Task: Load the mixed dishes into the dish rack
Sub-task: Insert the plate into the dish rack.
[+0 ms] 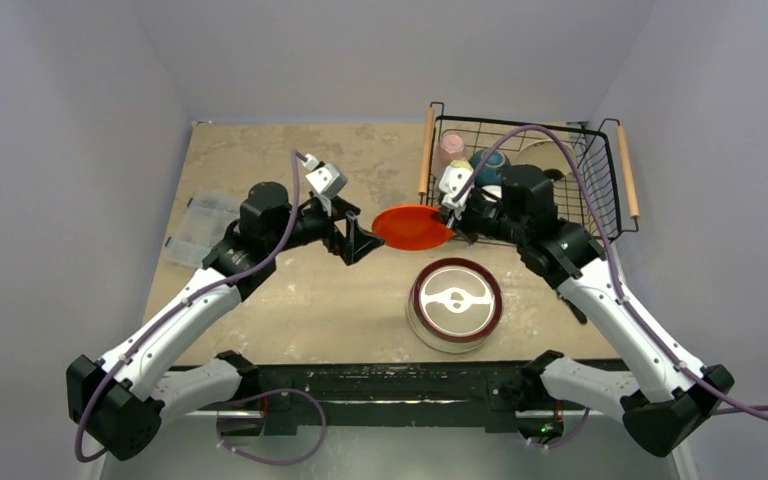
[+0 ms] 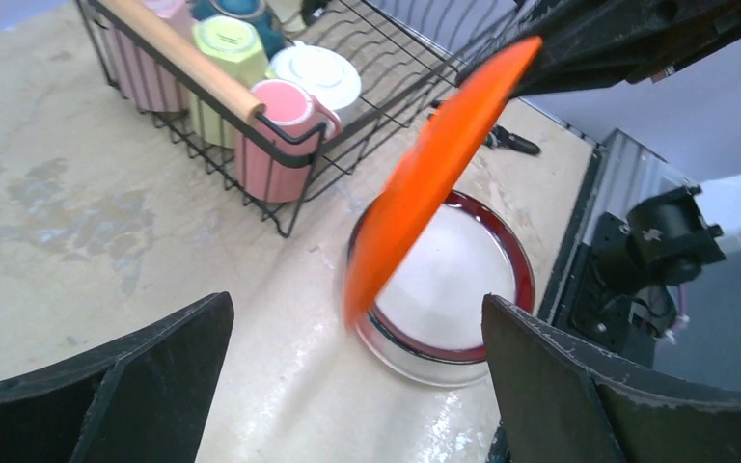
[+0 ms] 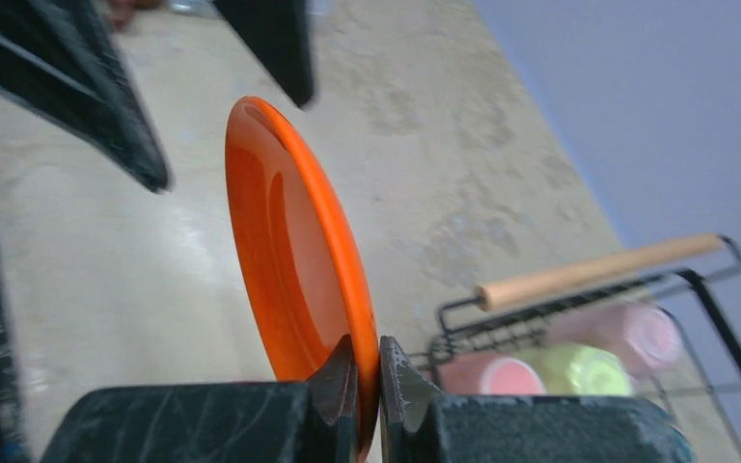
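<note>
My right gripper is shut on the rim of the red-orange plate and holds it above the table, just left of the dish rack. The right wrist view shows the fingertips pinching the plate edge-on at my right gripper. My left gripper is open at the plate's left edge; the plate hangs between its spread fingers, untouched, in front of my left gripper. The red-rimmed cream plate lies on the table on another pale dish. The rack holds salmon, yellow-green, pale pink and white mugs and the teal bowl.
A clear plastic box lies at the table's left edge. Black pliers lie on the table beside the rack's near side. The rack's wooden handle is just beyond the held plate.
</note>
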`<state>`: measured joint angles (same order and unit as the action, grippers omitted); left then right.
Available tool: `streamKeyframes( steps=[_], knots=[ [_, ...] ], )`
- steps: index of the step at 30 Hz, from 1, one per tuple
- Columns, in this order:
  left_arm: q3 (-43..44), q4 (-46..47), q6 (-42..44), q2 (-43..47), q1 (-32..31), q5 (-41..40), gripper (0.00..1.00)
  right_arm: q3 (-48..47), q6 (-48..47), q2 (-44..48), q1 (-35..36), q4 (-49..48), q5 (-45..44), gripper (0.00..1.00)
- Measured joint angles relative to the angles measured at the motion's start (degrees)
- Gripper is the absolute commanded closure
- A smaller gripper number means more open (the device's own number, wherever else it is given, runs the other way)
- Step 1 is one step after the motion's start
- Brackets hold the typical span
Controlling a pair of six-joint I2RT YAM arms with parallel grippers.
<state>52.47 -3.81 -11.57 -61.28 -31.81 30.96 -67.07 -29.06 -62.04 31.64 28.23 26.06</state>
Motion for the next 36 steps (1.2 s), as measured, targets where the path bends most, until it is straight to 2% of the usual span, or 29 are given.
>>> streamKeyframes(
  steps=[4, 7, 11, 14, 23, 30, 36],
  knots=[
    [-0.2, -0.7, 0.1, 4.0, 0.0, -6.0, 0.01, 0.0, -2.3, 3.2, -1.0, -1.6, -17.2, 1.0],
    [-0.2, -0.6, 0.2, 6.7, 0.0, -9.3, 0.03, 0.0, -5.3, 5.0, -3.1, -4.4, -25.9, 1.0],
    [-0.2, -1.5, 0.2, 6.7, 0.0, -11.7, 0.04, 0.0, -13.7, 5.5, -10.2, -11.6, -37.6, 1.0],
    [-0.2, -3.3, 0.0, 5.8, 0.0, -12.2, 0.04, -0.8, -20.2, 1.5, -16.1, -14.6, -43.4, 1.0],
    [0.3, -5.7, -1.0, 4.0, 0.0, -12.4, 0.04, -2.1, -34.8, -15.7, -26.7, -15.6, -47.0, 1.0],
    [0.9, -7.1, -1.9, 2.6, 0.0, -11.9, 0.04, -6.4, -41.9, -24.3, -28.3, -12.2, -47.2, 1.0],
    [1.8, -7.9, -2.6, 2.3, -0.1, -11.3, 0.04, -12.4, -44.2, -31.8, -28.3, -8.9, -46.1, 1.0]
  ],
)
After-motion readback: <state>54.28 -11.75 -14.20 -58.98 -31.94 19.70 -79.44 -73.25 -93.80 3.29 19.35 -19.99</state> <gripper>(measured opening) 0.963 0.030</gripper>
